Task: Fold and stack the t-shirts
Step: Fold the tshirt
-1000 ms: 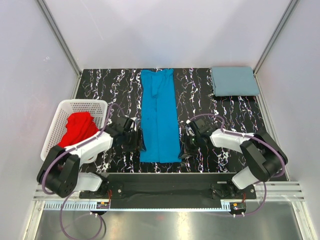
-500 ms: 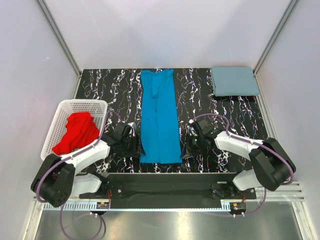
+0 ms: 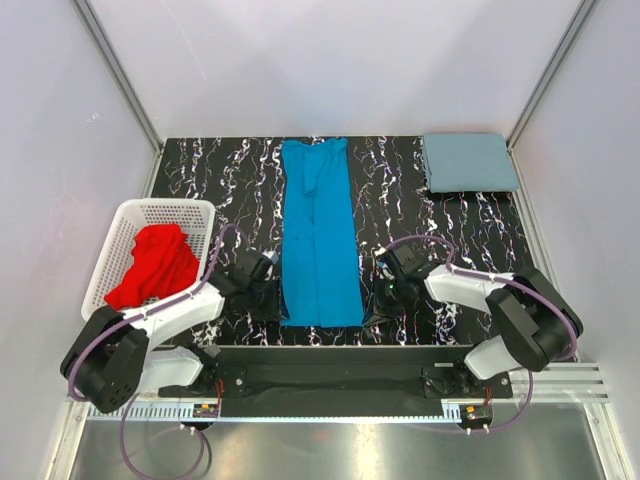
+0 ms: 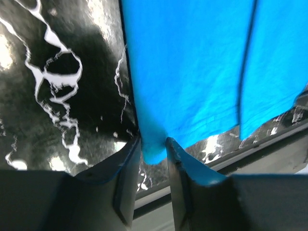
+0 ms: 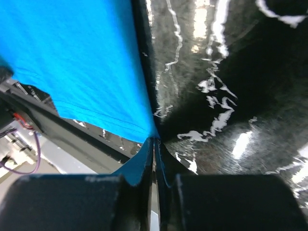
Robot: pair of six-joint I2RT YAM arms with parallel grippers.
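The bright blue t-shirt lies as a long narrow strip down the middle of the black marbled table. My left gripper is at its near left corner. In the left wrist view that corner fills the narrow gap between both fingers of the gripper. My right gripper is at the near right corner, its jaws pressed together on the hem's tip. A grey-blue t-shirt rests folded at the back right. A red t-shirt sits crumpled in the basket.
The white lattice basket stands at the left edge of the table. The table's near edge and the black mounting rail lie just on the near side of both grippers. Grey walls close in the left, right and back.
My left gripper slid nearer to the blue t-shirt's near left corner and its jaws narrowed onto the cloth. The right gripper shifted slightly nearer, staying pinched on its corner.
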